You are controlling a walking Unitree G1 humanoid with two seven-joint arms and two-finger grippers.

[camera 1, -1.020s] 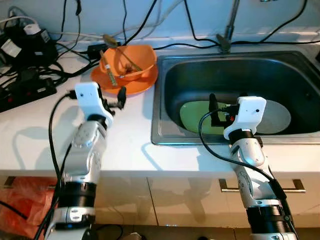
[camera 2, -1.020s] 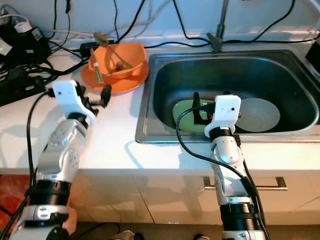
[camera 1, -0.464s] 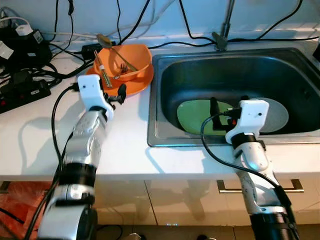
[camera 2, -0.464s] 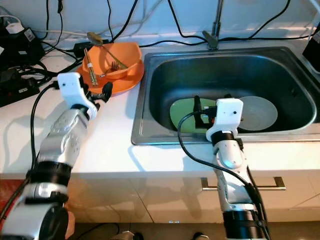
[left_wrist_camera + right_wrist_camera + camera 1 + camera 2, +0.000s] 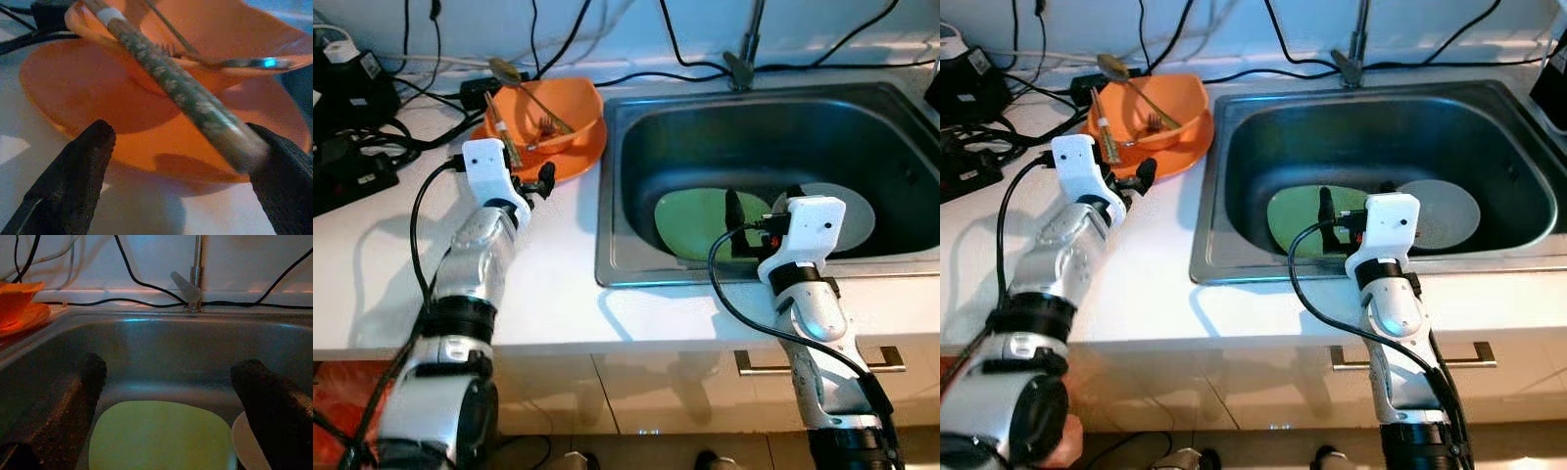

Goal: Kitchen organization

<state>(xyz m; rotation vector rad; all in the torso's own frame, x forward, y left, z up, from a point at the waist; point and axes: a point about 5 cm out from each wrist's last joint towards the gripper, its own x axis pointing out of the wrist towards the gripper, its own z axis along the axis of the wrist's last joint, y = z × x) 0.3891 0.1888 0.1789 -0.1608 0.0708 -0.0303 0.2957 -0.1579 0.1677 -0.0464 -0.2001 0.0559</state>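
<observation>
Far left on the white tabletop (image 5: 372, 264): black power strips and adapters (image 5: 352, 147) with tangled cables, well apart from the left claw.

Left claw (image 5: 540, 180) held low over the tabletop, fingers spread open, nothing between them. Just ahead of it, an orange plate (image 5: 73, 98) carrying an orange bowl (image 5: 558, 113). Plate rim right in front of the fingertips (image 5: 83, 161), not touching as far as can be seen. Across the bowl, a patterned chopstick (image 5: 171, 88) jutting out toward the claw, its blurred tip near one finger. Also in the bowl, a metal fork (image 5: 205, 58) and a spoon (image 5: 504, 69) leaning on the far rim.

To the right of the left claw, a steel sink (image 5: 636, 147) set into the tabletop, a faucet base (image 5: 740, 69) and black cables along its back edge.

Right claw (image 5: 754, 211) held above the sink, fingers wide apart, holding nothing. Directly below and ahead of it, a light green plate (image 5: 161, 435) lying flat on the sink floor. Beside that, under the claw's right finger, a pale grey plate (image 5: 1445, 211), partly hidden by the wrist; touching or overlapping the green one cannot be told.

Below the tabletop, a cabinet drawer handle (image 5: 891, 362) beside the right arm.
</observation>
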